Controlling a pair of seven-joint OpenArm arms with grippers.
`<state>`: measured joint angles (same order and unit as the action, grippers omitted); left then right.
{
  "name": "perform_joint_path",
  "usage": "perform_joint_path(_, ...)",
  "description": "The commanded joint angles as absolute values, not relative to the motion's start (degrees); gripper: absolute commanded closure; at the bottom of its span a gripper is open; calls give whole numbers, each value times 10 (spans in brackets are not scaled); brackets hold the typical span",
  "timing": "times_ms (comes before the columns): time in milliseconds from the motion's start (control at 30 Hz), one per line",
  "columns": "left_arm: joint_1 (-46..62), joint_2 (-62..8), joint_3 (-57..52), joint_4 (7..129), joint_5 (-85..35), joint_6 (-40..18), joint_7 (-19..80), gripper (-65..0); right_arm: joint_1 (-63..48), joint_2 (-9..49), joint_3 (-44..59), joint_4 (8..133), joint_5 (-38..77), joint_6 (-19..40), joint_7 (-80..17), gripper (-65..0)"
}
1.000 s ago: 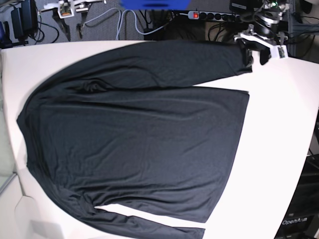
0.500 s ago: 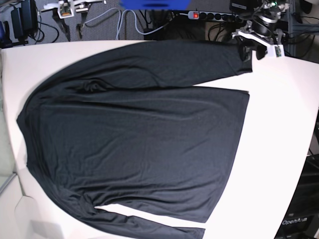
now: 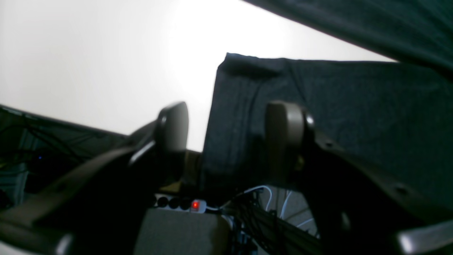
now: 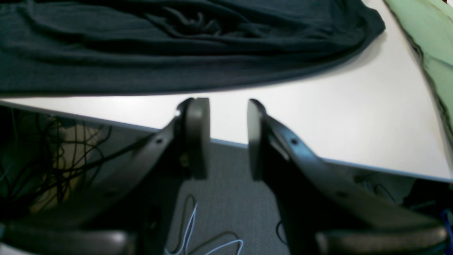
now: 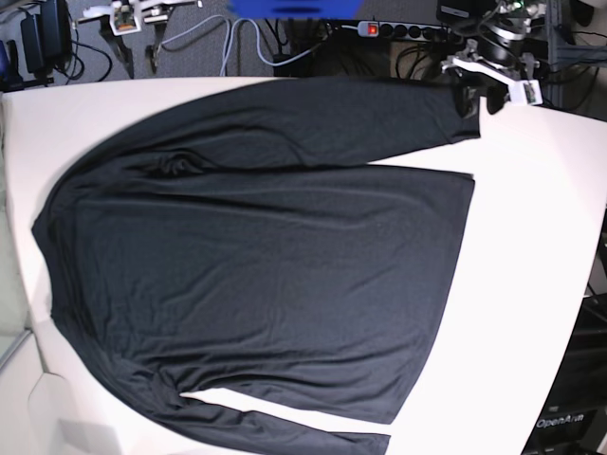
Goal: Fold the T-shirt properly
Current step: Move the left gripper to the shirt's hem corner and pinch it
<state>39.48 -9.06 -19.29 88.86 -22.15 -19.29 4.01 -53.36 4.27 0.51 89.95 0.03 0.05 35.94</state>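
Note:
The black T-shirt (image 5: pixel 266 265) lies spread flat on the white table (image 5: pixel 531 237), collar to the left and hem to the right. Its upper sleeve runs to the back right, where my left gripper (image 5: pixel 477 98) stands at the cuff. In the left wrist view the left gripper (image 3: pixel 228 124) is open, and the cuff's edge of the T-shirt (image 3: pixel 354 106) sits between the spread fingers, unpinched. My right gripper (image 4: pixel 228 138) is open and empty, hanging past the table's back edge over the carpet, short of the T-shirt's (image 4: pixel 141 42) shoulder. In the base view the right gripper (image 5: pixel 139 55) is at the back left.
A power strip (image 5: pixel 379 28) with a red light lies on the floor behind the table, among cables (image 5: pixel 228 43). It also shows in the left wrist view as the power strip (image 3: pixel 194 205). A pale green surface (image 4: pixel 424 35) borders the table beyond the collar.
My left gripper has shifted slightly back toward the table's far edge, staying at the sleeve cuff. The shirt and the right arm have not moved.

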Motion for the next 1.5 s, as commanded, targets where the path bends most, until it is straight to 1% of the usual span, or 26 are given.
perform_joint_path(0, 410, -90, -186, 886, -216, -195, 85, -332, -542, 45, 5, 906, 3, -2, 375, -189)
perform_joint_path(333, 418, -90, -175, 886, -217, -195, 85, -328, -542, 45, 5, 906, 4, -2, 375, -189)
perform_joint_path(400, 418, -90, -175, 886, -217, -195, 85, -295, -542, 45, 5, 906, 4, -2, 375, -189)
perform_joint_path(500, 416, -90, -175, 885, -217, -195, 85, -208, -542, 45, 5, 906, 4, -2, 375, -189)
perform_joint_path(567, 415, -90, -175, 885, -217, -195, 85, -164, -542, 45, 5, 906, 4, -2, 375, -189)
perform_joint_path(667, 414, -90, -175, 885, -217, -195, 85, -145, -542, 45, 5, 906, 4, -2, 375, -189)
perform_joint_path(967, 411, -89, -175, 884, -217, -195, 85, -140, -542, 45, 5, 905, 3, -2, 375, -189)
perform_joint_path(1000, 407, -86, -175, 884, -217, -195, 85, -125, -542, 45, 5, 905, 3, -2, 375, -189)
perform_joint_path(1067, 401, -78, -178, 884, -217, -195, 86, -65, -542, 45, 5, 905, 3, -2, 375, -189)
perform_joint_path(1133, 397, -78, -179, 885, -217, -195, 109, -11, -542, 45, 5, 905, 3, -2, 375, -189)
perform_joint_path(1300, 367, -70, -180, 890, -217, -195, 174, -19, -542, 45, 6, 905, 2, -2, 375, -189)
perform_joint_path(1467, 368, -66, -180, 910, -218, -195, 178, -20, -543, 45, 7, 905, 4, -2, 375, -189)
